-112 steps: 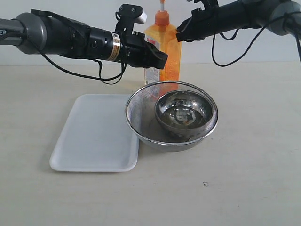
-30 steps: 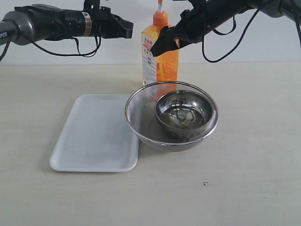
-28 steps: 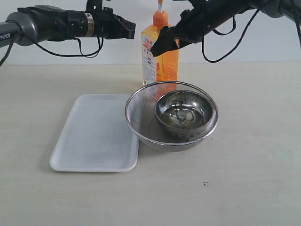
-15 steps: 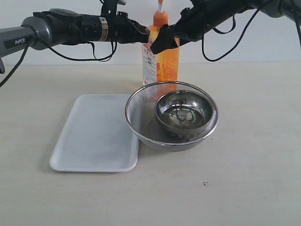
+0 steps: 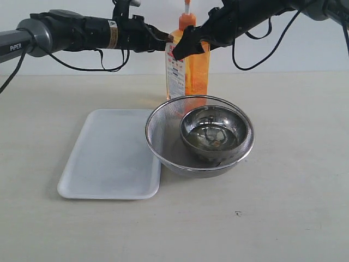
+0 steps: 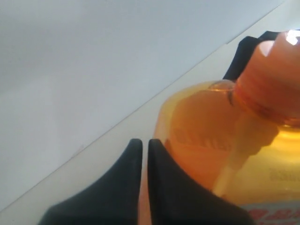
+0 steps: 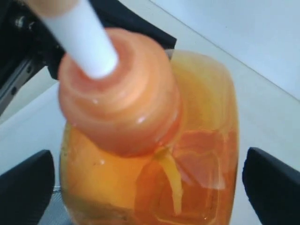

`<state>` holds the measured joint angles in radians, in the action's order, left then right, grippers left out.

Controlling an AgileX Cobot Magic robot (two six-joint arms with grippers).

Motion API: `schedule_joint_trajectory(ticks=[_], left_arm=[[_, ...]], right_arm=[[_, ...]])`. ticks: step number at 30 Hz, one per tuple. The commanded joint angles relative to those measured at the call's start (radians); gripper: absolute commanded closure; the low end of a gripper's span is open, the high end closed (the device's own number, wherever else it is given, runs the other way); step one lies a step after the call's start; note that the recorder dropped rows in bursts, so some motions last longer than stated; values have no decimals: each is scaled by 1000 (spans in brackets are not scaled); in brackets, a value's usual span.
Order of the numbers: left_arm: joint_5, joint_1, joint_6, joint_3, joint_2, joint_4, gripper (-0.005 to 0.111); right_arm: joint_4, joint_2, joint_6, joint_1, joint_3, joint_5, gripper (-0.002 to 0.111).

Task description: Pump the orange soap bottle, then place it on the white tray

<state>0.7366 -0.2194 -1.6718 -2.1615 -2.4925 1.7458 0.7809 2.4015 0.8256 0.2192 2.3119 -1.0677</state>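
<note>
The orange soap bottle [image 5: 191, 68] stands upright at the back of the table, behind the strainer; its pump head is cut off by the top edge, and only the white stem [image 7: 86, 42] and orange collar [image 7: 122, 98] show. My right gripper [image 5: 185, 48] is open, its fingers [image 7: 28, 187] standing on either side of the bottle's shoulders [image 7: 187, 154] with a thin gap on each side. My left gripper [image 6: 142, 140] is shut and empty, its tips against the bottle's shoulder [image 6: 201, 126] from the left [image 5: 168, 39]. The white tray [image 5: 109, 155] lies empty at front left.
A round steel mesh strainer [image 5: 158, 139] holding a metal bowl [image 5: 215, 128] stands directly in front of the bottle, its left rim touching the tray's right edge. A pale wall rises just behind the bottle.
My left arm has swung right, from well clear of the bottle until its shut tips meet the bottle's shoulder. The right gripper has risen slightly, still open around the bottle.
</note>
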Motion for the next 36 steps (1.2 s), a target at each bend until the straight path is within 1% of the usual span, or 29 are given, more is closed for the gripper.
schedule_joint_trajectory(ticks=[1,7,12,17,20,23,28,30,36], left_arm=[[69,14,-11,-6,5,-1,102],[161,14,-4,-6,5,-1,102],[202,14,-4,-6,5,-1,102],[211,14,-4,-6,5,-1,102],[216,16,-4,-6,5,-1,102],[217,33,-29,-6,5,-1,102],[307,89,-48,-6,5,-1,102],[322,99,-50,-6,5,-1,102],[329,98,-56,-6,5,-1,102]], right_arm=[[11,4,2,1,-1,9,10],[12,4,2,1,-1,18,10],[4,4,2,1,-1,3,10],[-129,6,2,1,-1,-59,10],[-146,20,-1,1,-1,-68,10],[-142,49,53,1,-1,-110,10],[-109,73,118,1,-1,-113,10],[-109,73,118,1,-1,-113,10],[-107,75,123,-1,-1,-113,10]])
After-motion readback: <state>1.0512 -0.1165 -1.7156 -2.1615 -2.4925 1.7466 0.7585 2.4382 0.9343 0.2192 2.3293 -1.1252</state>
